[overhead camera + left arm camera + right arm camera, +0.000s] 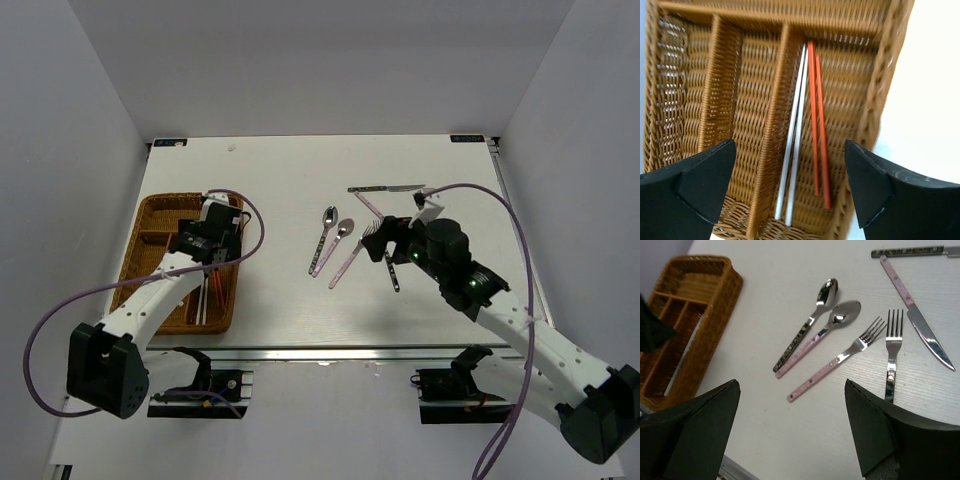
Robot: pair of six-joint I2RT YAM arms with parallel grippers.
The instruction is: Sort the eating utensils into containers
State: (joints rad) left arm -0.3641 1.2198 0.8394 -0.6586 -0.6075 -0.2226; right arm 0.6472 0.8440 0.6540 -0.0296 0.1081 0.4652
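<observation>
Toward the bench's right edge, the right end effector [792,390] hangs wide open and empty above the pink-handled fork [837,359]. It should descend straddling that handle, clear of the dark-handled fork [892,347]. Its arm reaches forward, wrist pitched down. The left end effector [790,150], equally wide, hovers over the wicker tray [720,75] by the left edge, chopsticks [813,125] inside.
</observation>
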